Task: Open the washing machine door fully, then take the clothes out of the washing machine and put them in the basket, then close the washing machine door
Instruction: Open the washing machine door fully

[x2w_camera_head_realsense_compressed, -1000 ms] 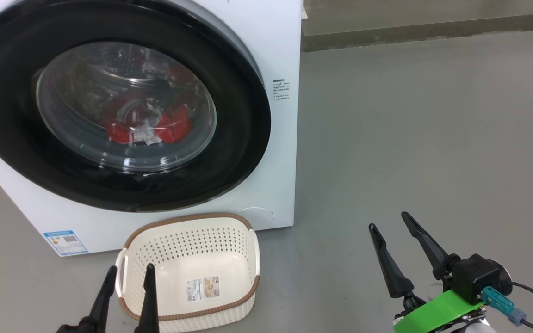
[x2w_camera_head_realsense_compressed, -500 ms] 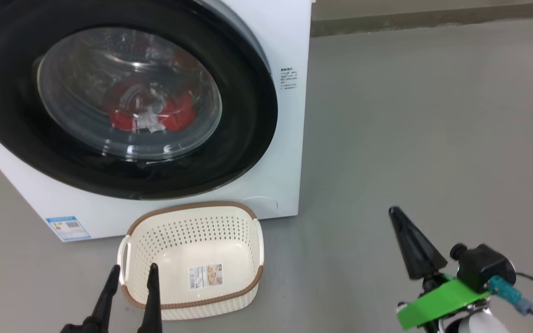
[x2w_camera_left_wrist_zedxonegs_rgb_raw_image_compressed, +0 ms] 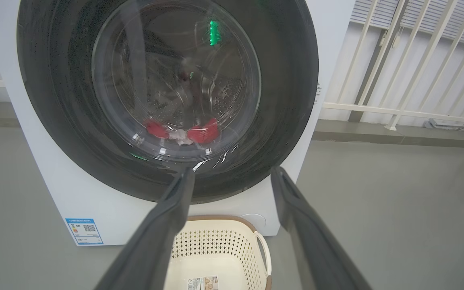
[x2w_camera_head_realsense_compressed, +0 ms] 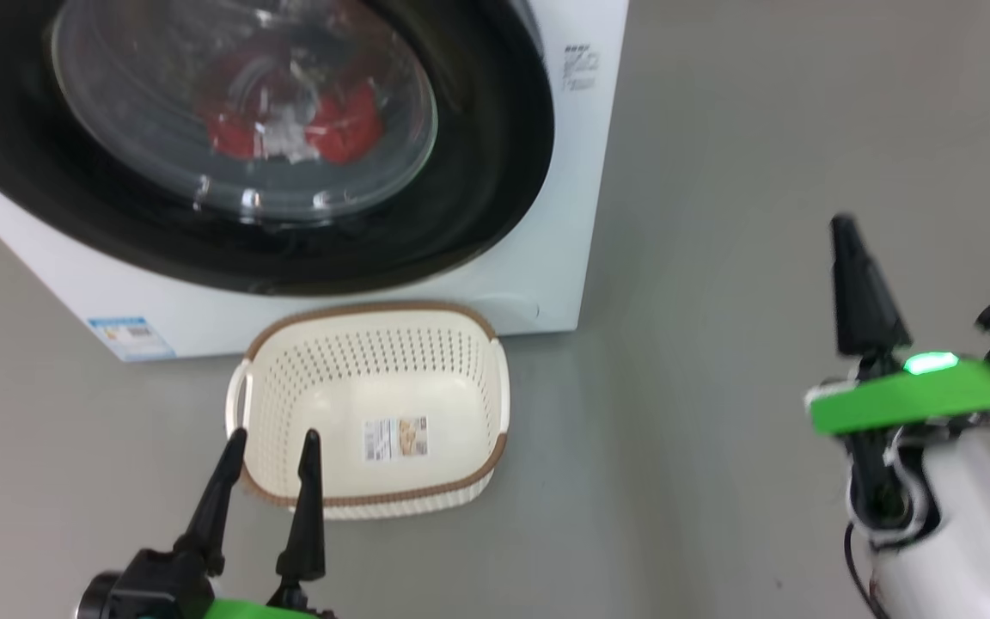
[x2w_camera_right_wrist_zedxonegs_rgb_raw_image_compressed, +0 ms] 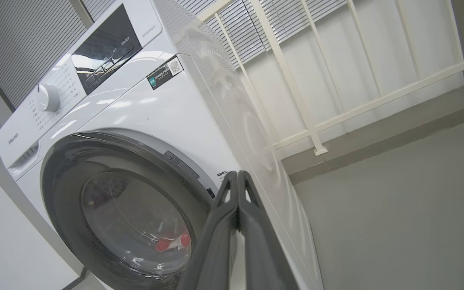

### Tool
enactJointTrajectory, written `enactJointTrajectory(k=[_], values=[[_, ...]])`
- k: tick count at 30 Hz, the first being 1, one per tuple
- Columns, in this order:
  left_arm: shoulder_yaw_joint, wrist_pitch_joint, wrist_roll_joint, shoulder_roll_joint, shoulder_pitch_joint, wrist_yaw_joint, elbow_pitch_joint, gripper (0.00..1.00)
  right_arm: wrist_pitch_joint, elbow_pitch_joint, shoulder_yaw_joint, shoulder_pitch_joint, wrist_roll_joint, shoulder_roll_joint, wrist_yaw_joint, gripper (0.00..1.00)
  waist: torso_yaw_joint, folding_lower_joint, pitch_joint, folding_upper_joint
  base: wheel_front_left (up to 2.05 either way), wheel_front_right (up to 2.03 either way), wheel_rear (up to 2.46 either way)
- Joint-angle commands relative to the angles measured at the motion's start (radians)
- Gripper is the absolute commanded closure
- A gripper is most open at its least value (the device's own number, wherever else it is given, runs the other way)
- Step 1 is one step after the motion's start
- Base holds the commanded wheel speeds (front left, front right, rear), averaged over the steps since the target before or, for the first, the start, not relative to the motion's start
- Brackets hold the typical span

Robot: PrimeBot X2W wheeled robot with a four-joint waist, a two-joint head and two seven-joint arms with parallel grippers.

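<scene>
The washing machine (x2w_camera_head_realsense_compressed: 565, 198) fills the upper left of the head view. Its door (x2w_camera_head_realsense_compressed: 486, 198) lies flat against the front, black rim around the glass bowl. Red clothes (x2w_camera_head_realsense_compressed: 349, 129) with a white patch show through the glass, low in the drum. The cream basket (x2w_camera_head_realsense_compressed: 357, 361) sits empty on the floor against the machine's foot. My left gripper (x2w_camera_head_realsense_compressed: 274, 438) is open at the basket's near left corner; in its wrist view the left gripper (x2w_camera_left_wrist_zedxonegs_rgb_raw_image_compressed: 233, 173) frames the door (x2w_camera_left_wrist_zedxonegs_rgb_raw_image_compressed: 167, 96) and the basket (x2w_camera_left_wrist_zedxonegs_rgb_raw_image_compressed: 216, 249). My right gripper (x2w_camera_head_realsense_compressed: 845, 225) is shut on nothing, raised over bare floor to the machine's right.
Grey floor runs to the right of the machine. White railing (x2w_camera_right_wrist_zedxonegs_rgb_raw_image_compressed: 312, 133) and a low kerb (x2w_camera_right_wrist_zedxonegs_rgb_raw_image_compressed: 377, 141) stand behind it. The control panel with a knob (x2w_camera_right_wrist_zedxonegs_rgb_raw_image_compressed: 48, 98) tops the front. A blue label (x2w_camera_head_realsense_compressed: 130, 337) marks the lower left corner.
My right gripper has shut and lifted higher and farther forward. The head camera has shifted, so machine and basket sit higher in view. The left gripper stays open.
</scene>
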Motion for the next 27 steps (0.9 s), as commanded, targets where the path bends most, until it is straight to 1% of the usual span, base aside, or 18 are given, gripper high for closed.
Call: enactJointTrajectory(k=[1,4,7,11,15,19,23,27], values=[[0.025,-0.012,0.007,0.009,-0.040,0.010,-0.032,0.00,-0.006,-0.011,0.013,-0.055,0.044,-0.009,0.001,1.00,0.032,0.0000,0.064,0.0000,0.00,0.00,0.00],[0.014,-0.012,0.004,0.009,-0.062,0.015,-0.041,0.00,-0.006,0.036,0.032,-0.126,0.155,-0.034,0.001,1.00,0.039,0.0000,0.102,0.0000,0.00,0.00,0.00],[0.004,-0.012,0.006,0.009,-0.086,0.016,-0.050,0.00,0.001,0.080,0.075,-0.208,0.284,-0.058,0.001,1.00,0.045,0.0000,0.141,0.0000,0.00,0.00,0.00],[-0.014,-0.012,0.007,0.009,-0.128,0.016,-0.060,0.00,0.059,0.108,0.114,-0.313,0.466,-0.083,0.001,1.00,0.056,0.0000,0.186,0.0000,0.00,0.00,0.00],[-0.034,-0.012,0.005,0.009,-0.170,0.016,-0.069,0.00,0.149,0.124,0.124,-0.398,0.632,-0.101,0.001,1.00,0.073,0.0000,0.225,0.0000,0.00,0.00,0.00],[-0.040,-0.012,0.006,0.009,-0.190,0.011,-0.081,0.00,0.259,0.161,0.123,-0.479,0.758,-0.110,0.001,1.00,0.084,0.0000,0.256,0.0000,0.00,0.00,0.00],[-0.036,-0.012,0.013,0.009,-0.191,-0.001,-0.087,0.00,0.369,0.208,0.111,-0.561,0.852,-0.117,0.001,1.00,0.097,0.0000,0.282,0.0000,0.00,0.00,0.00],[-0.040,-0.012,0.012,0.009,-0.197,-0.008,-0.090,0.00,0.467,0.256,0.107,-0.637,0.907,-0.126,0.001,1.00,0.112,0.0000,0.307,0.0000,0.00,0.00,0.00]])
